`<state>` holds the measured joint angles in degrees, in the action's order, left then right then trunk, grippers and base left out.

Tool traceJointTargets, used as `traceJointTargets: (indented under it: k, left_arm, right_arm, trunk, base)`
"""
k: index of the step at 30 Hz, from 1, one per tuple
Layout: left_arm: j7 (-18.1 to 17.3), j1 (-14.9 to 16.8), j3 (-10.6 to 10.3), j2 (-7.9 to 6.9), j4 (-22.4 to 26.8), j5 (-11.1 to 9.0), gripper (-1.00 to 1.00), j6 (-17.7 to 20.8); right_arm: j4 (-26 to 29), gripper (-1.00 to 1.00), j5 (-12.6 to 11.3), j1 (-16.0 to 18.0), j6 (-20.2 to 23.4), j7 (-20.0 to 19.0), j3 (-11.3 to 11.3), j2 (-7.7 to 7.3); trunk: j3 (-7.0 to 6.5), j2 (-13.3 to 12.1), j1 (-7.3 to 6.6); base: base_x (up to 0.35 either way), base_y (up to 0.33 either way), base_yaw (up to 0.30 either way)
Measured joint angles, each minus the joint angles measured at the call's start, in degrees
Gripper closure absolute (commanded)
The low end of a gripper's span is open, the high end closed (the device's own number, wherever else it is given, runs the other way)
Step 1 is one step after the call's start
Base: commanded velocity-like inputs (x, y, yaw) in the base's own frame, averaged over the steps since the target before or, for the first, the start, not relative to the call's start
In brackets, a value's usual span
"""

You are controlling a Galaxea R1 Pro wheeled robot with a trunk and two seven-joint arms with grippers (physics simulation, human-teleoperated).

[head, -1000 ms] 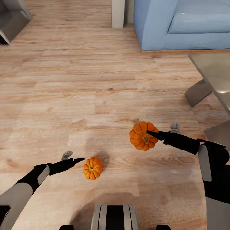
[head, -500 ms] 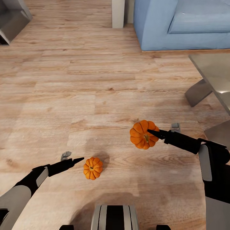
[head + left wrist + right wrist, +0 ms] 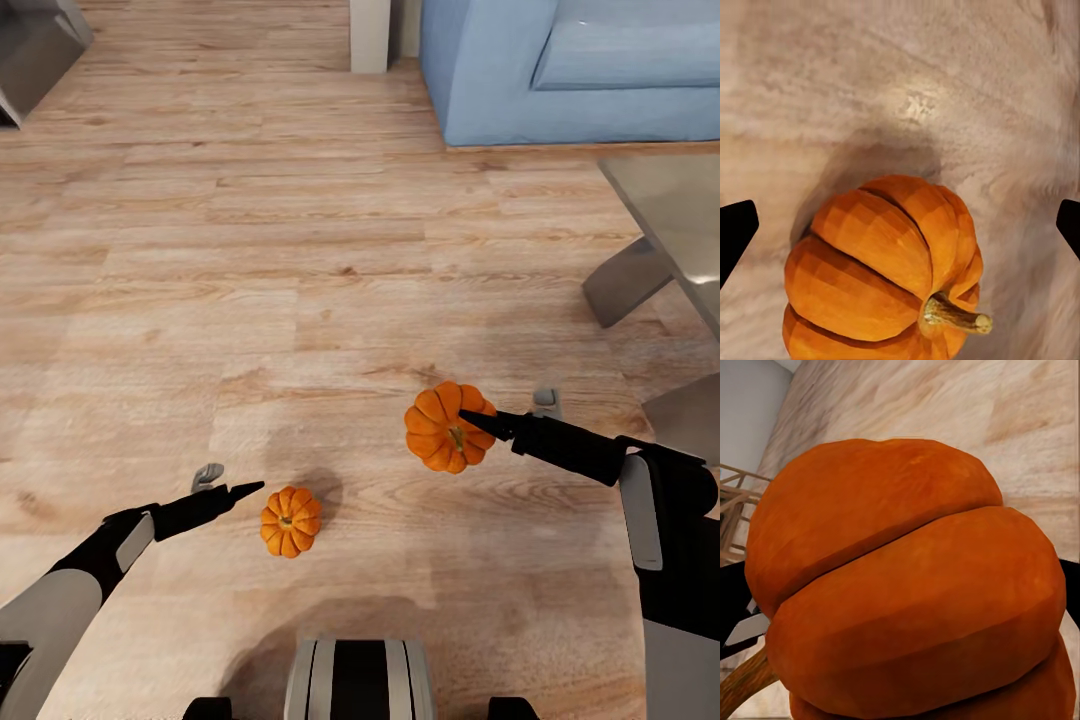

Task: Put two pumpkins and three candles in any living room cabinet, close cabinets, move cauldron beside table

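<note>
Two small, ribbed orange pumpkins show. One pumpkin [image 3: 290, 521] sits on the light wooden floor [image 3: 250, 300], just beside the left gripper [image 3: 232, 488], whose black fingers are spread wide, not touching it. The other pumpkin [image 3: 447, 427] is squeezed in the right gripper [image 3: 478, 420], up off the floor. Farther back stand a grey table [image 3: 670, 230] and a blue sofa [image 3: 570, 70].
</note>
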<state>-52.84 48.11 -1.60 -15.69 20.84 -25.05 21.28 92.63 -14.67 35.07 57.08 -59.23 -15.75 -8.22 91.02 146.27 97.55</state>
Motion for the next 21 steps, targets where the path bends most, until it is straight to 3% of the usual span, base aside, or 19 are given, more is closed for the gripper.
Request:
traceJointTargets:
  k: [4,7,9,14,21]
  left_arm:
    - [-1.2,0.3,-0.1,-0.2,0.1,0.2,-1.0,1.5]
    - [-4.9,0.3,-0.3,-0.39,0.2,0.7,-1.0,1.4]
    - [-7.0,0.2,-0.7,-0.46,0.2,1.5,-1.0,1.1]
    - [-9.1,0.3,-1.9,-0.46,0.2,6.3,-1.0,0.9]
    - [-9.6,0.3,-2.4,-0.44,0.2,8.0,-1.0,0.9]
  right_arm:
    - [0.0,1.0,0.0,-0.1,0.1,0.1,0.1,-0.03]
    - [0.0,1.0,-0.1,-0.1,0.2,0.1,0.1,-0.03]
    - [0.0,1.0,-0.1,-0.1,0.2,0.1,0.1,-0.04]
    - [0.0,1.0,-0.1,-0.1,0.2,-0.4,0.1,-0.04]
    - [0.0,1.0,-0.1,-0.1,0.2,-1.1,0.1,-0.05]
  trunk:
    - [0.89,0.1,0.1]
    - [0.89,0.1,0.1]
    - [0.89,0.1,0.1]
    - [0.89,0.1,0.1]
    - [0.89,0.1,0.1]
  base:
    - [0.0,0.0,0.0]
    - [0.0,0.0,0.0]
    - [0.0,0.0,0.0]
    - [0.0,0.0,0.0]
    - [0.0,0.0,0.0]
